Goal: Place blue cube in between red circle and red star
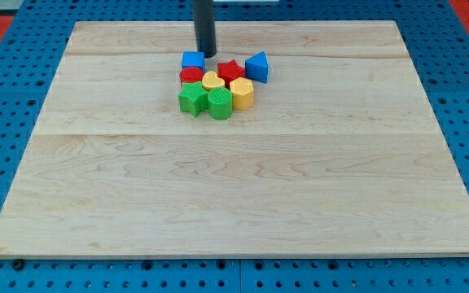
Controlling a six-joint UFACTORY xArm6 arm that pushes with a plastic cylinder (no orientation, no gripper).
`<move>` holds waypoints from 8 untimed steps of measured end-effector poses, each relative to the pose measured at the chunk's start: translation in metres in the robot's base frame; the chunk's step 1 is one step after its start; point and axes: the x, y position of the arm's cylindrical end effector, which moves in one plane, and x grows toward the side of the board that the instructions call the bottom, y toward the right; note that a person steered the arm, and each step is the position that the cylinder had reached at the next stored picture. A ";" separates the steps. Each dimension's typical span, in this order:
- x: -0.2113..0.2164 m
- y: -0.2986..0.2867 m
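Nearest the view's bottom, bare pale wood of the table [234,195], laid over a blue pegboard [6,98] that shows on both sides; all blocks bunched in one cluster toward the view's top, a little left of centre.

Front row of the cluster: green star [191,98] at the left, touching a green cylinder-like block [220,102] beside it; yellow block [242,94] just to the right, faceted, exact shape hard to make out.

Middle: yellow heart [213,80], wedged between the reds and touching the greens below.

Behind that: red circle [190,76] at the left and red star [230,70] at the right, near each other with the heart between their lower edges; blue triangular block [257,66] just right of the red star, seemingly touching it.

Farthest back: blue cube [192,59], directly above the red circle and touching it, up and left of the gap between circle and star, not yet in that gap.

My tip [208,54] down at the cube's upper right edge, just beside or touching it, with the dark rod rising out of the view's top.

No jaws on this arm; only the rod, holding nothing.
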 end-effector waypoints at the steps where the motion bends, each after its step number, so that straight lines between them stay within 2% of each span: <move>1: 0.001 0.006; 3: -0.009 -0.105; 4: 0.028 -0.087; 5: 0.048 -0.072; 6: 0.030 -0.091; 8: 0.022 -0.072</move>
